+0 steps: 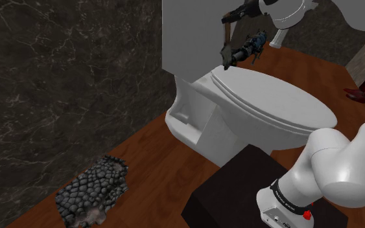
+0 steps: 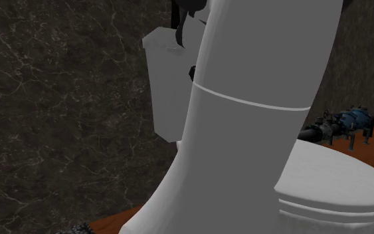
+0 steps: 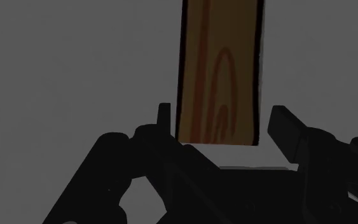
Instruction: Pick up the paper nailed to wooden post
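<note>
Claw (image 3: 223, 119): its 2 fingers stand apart, gripping nothing. The wooden post (image 3: 220, 70) stands upright between them at frame centre, just beside each finger (image 3: 164, 116). A white strip (image 3: 225, 151) crosses the post's foot; whether it is the paper cannot be told.

Shoulder view: the toilet (image 1: 271, 107), lid down, holds the centre, with a blue-black object (image 1: 251, 46) at upper centre. A dark marbled wall (image 1: 58, 78) closes the left. The wood floor (image 1: 155, 162) lies open at lower left beside a scaly grey lump (image 1: 93, 191).
</note>
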